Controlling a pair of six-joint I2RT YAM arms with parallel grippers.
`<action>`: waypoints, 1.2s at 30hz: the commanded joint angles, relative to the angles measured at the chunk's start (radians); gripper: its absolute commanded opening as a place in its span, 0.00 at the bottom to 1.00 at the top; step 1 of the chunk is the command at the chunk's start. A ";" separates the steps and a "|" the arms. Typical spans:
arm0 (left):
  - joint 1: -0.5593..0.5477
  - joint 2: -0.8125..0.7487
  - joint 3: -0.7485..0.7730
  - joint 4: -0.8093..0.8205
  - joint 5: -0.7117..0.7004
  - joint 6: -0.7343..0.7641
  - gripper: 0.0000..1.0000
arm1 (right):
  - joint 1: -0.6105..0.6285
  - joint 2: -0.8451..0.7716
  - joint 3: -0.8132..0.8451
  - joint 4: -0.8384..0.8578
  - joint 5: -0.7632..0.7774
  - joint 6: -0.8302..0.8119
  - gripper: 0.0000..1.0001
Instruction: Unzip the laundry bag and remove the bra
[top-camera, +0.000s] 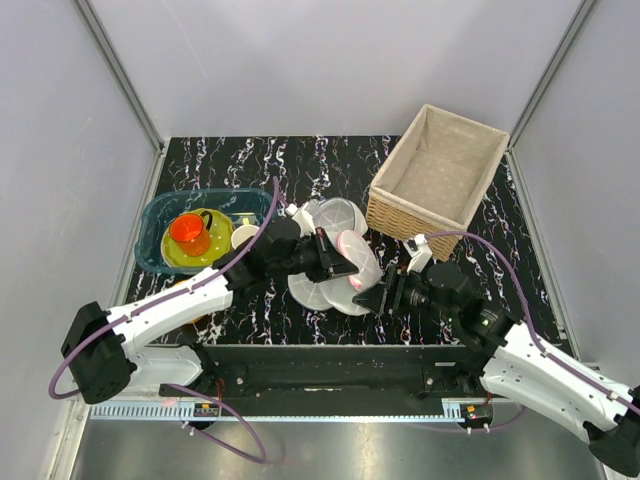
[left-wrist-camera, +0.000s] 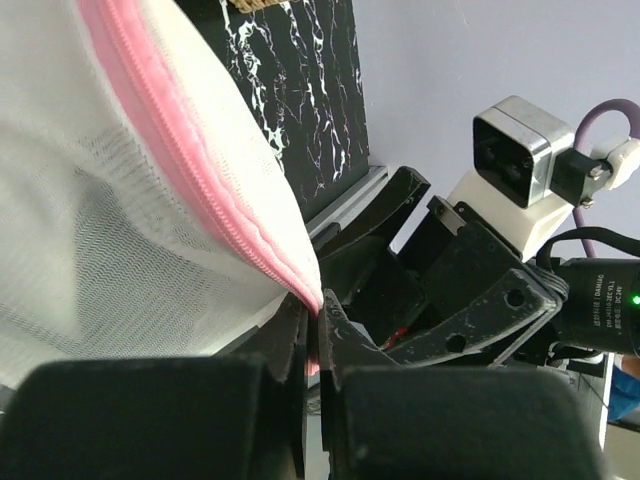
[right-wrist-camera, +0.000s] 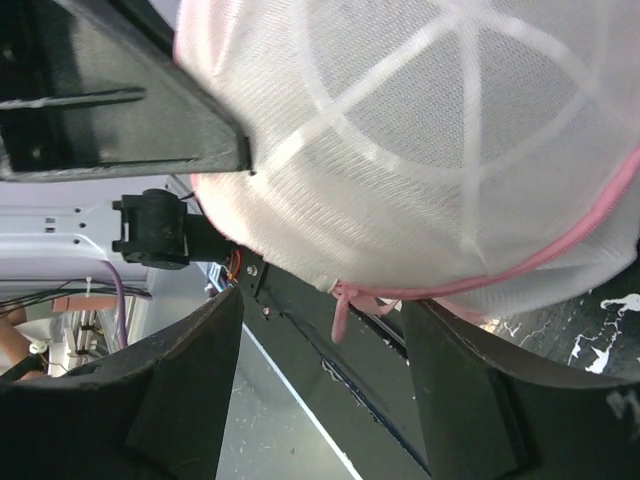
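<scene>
The laundry bag (top-camera: 352, 252), white mesh with a pink rim, is held up near the table's middle. My left gripper (top-camera: 338, 266) is shut on its pink zipper rim (left-wrist-camera: 200, 170), pinched between the fingertips (left-wrist-camera: 300, 335). In the right wrist view the bag (right-wrist-camera: 420, 140) fills the top, and a pink pull tab (right-wrist-camera: 340, 312) hangs from its rim. My right gripper (right-wrist-camera: 325, 385) is open just below that tab, not touching it. It also shows in the top view (top-camera: 383, 298), at the bag's near right side. The bra is hidden.
All-white mesh domes lie behind the bag (top-camera: 335, 213) and in front of it (top-camera: 312, 290). A wicker basket (top-camera: 440, 180) stands at the back right. A teal bin (top-camera: 160, 250) at the left holds an orange cup (top-camera: 188, 232), a yellow plate and a white cup.
</scene>
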 joint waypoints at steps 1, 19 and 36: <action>0.020 -0.017 0.074 0.017 0.070 0.084 0.00 | 0.001 -0.064 -0.017 0.055 0.003 -0.009 0.72; 0.028 -0.023 0.049 0.049 0.084 0.084 0.00 | 0.001 -0.071 0.001 -0.004 0.031 -0.001 0.59; 0.028 -0.003 0.025 0.074 0.093 0.063 0.00 | 0.001 0.022 0.116 -0.149 0.121 -0.075 0.31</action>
